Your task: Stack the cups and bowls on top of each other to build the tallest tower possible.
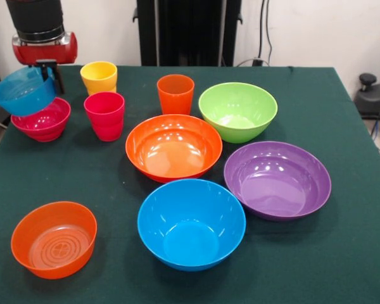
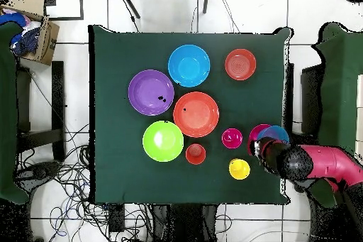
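Note:
My gripper [image 1: 46, 73] is shut on the rim of the small translucent blue bowl [image 1: 22, 92], which hangs tilted just above the small magenta bowl [image 1: 43, 120] at the table's left. In the overhead view the blue bowl [image 2: 276, 134] overlaps the magenta bowl [image 2: 255, 137]. The yellow cup [image 1: 99, 76], red-pink cup [image 1: 104, 114] and orange cup [image 1: 175, 93] stand upright nearby. The large orange bowl [image 1: 173, 145], lime green bowl [image 1: 238, 111], purple bowl [image 1: 277, 179], blue bowl [image 1: 191, 223] and small translucent orange bowl [image 1: 54, 239] sit apart on the green table [image 1: 342, 253]. No tower stands.
A cardboard box [image 2: 41, 37] sits on the floor beyond one table corner, and cables [image 2: 64, 182] lie beside the table. Black equipment [image 1: 373, 95] stands off the table's right edge.

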Robot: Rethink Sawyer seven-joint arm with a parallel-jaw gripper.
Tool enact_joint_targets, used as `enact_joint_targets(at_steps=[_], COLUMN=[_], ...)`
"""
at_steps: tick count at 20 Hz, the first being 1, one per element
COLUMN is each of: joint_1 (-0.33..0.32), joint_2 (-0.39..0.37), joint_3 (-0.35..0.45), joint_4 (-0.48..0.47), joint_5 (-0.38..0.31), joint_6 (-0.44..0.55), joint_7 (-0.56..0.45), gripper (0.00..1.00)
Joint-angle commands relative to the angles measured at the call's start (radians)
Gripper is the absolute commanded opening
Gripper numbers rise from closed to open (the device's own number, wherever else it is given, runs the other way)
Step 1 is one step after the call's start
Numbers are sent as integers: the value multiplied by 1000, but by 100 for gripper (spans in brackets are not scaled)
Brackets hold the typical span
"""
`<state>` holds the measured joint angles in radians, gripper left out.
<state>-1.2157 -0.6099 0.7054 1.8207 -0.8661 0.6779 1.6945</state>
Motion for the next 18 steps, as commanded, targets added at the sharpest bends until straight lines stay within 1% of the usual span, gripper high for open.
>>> enact_joint_targets(at_steps=[1,5,15,18], joint_1=[37,43,52,54], joint_2=[22,18,35,40], joint_3=[29,34,26,28], joint_4=[-19,-18,-28,-31], joint_5=[-67,-56,-75,-70], joint_6=[8,12,-6,-11], joint_7=[-258,-248,-233,-224], gripper=[0,0,0,0])
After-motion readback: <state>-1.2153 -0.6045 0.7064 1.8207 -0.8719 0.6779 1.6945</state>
